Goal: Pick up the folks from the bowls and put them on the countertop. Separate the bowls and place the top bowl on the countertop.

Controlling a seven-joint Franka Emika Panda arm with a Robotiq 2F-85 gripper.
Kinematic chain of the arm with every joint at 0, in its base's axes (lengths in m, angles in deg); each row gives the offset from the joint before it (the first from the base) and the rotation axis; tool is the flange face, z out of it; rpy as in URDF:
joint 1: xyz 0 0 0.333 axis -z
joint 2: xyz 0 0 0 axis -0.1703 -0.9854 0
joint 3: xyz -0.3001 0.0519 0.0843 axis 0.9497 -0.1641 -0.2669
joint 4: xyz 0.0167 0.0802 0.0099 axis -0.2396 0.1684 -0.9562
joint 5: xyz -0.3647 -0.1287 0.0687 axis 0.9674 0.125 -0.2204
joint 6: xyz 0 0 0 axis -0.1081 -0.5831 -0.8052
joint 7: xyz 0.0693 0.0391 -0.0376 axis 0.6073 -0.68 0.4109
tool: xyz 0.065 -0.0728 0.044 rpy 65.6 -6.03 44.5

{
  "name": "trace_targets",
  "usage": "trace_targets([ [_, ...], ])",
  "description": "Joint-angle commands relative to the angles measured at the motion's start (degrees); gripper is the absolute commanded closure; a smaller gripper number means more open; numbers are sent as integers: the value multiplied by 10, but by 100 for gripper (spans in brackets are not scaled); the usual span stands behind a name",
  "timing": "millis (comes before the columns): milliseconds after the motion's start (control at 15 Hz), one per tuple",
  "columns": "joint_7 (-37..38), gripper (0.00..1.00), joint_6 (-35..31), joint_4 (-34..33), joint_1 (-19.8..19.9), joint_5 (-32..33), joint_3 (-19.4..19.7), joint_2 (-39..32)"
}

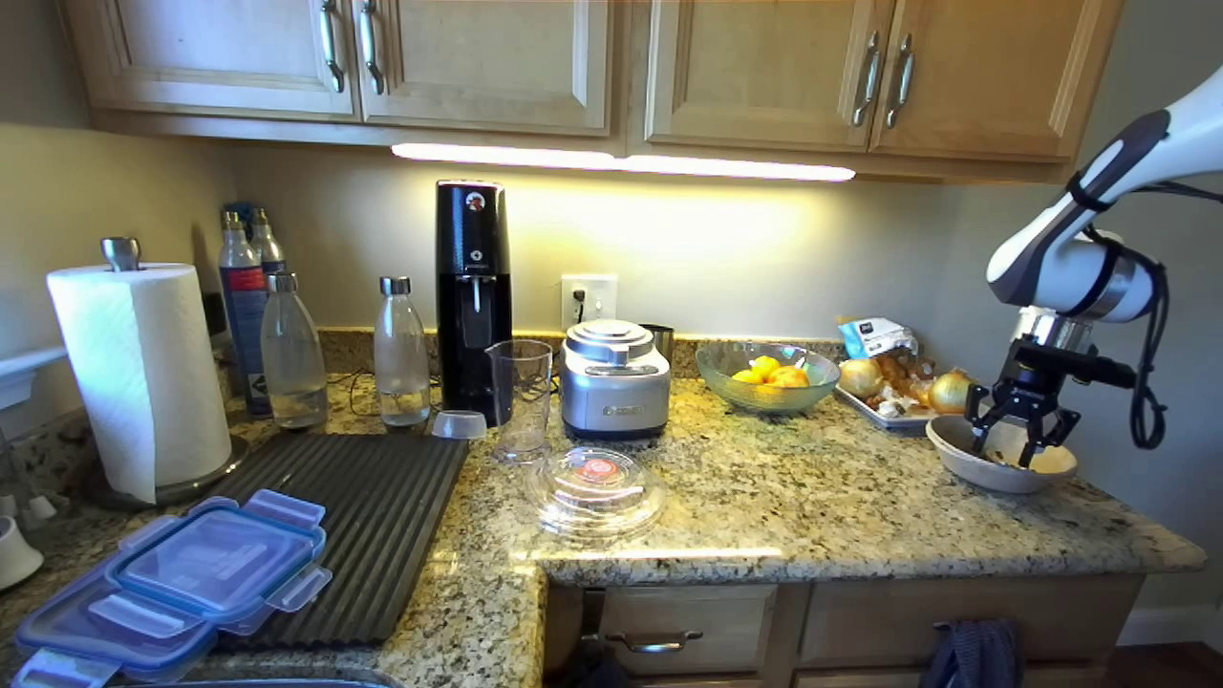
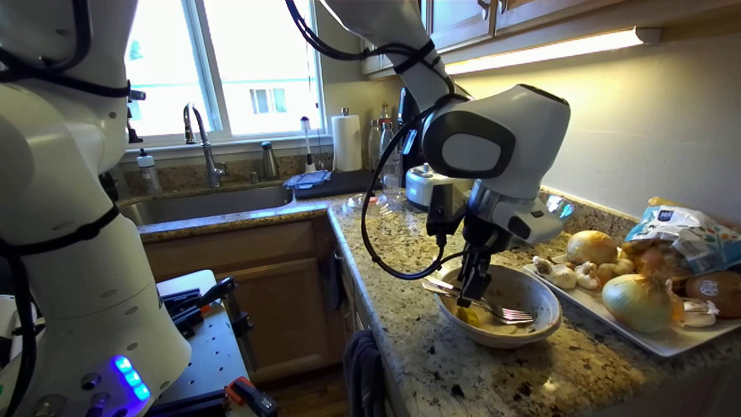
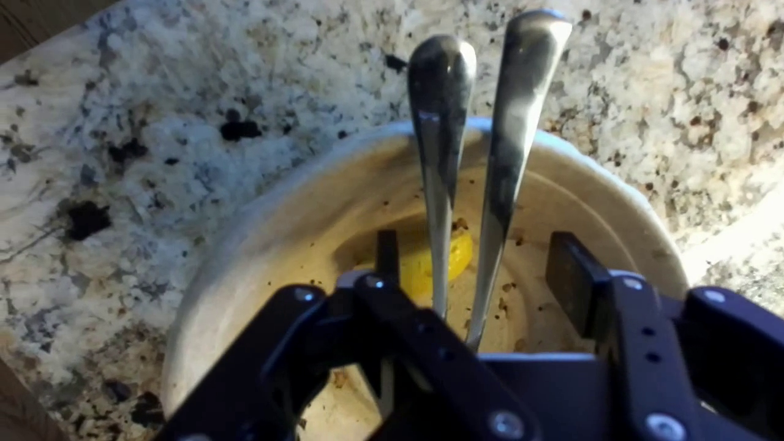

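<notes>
The forks (image 3: pixel 514 110) lie in the top one of the bowls (image 2: pixel 541 301), and two shiny handles (image 3: pixel 441 79) poke out past the rim. In an exterior view the prongs (image 2: pixel 518 315) show down inside it. The bowls sit one in the other on the counter (image 1: pixel 812 506), close to its end edge. In the wrist view one handle crosses a yellow bit (image 3: pixel 460 252) in the bottom. The gripper (image 3: pixel 479 264) points down over the bowls. Its jaws stand part of the way apart, one on each side of the two handles in the wrist view, and they have hold of nothing.

Beside the bowls, nearer the back edge, is a white tray (image 2: pixel 587 296) with onions (image 2: pixel 639 304) and garlic (image 2: pixel 560 277) on it, and a bag (image 2: pixel 671 231) at its back. Further along the back edge stand a glass bowl (image 1: pixel 817 390) with yellow fruit (image 1: pixel 787 376), a silver machine (image 1: pixel 616 397) with a clear jug (image 1: pixel 525 411) beside it, and a tall black machine (image 1: pixel 473 239). A clear lid (image 1: pixel 611 511) lies flat near the counter's inside corner. Past that corner there is a black mat (image 1: pixel 368 516), with blue lids (image 1: pixel 215 559) partly on it. A paper roll (image 1: pixel 143 382) and two clear bottles (image 1: pixel 401 358) stand near the mat. A dark towel (image 1: pixel 975 655) hangs below the front edge.
</notes>
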Motion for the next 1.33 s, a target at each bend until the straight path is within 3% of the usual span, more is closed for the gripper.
trace_targets([
  [0,7,4,-2,9,10,-2,-4,9],
  [600,7,0,0,-7,10,-2,-10,-20],
  [733,8,27,-3,-8,10,-2,-10,-24],
  [1267,4,81,-8,-8,12,-4,-10,-19],
])
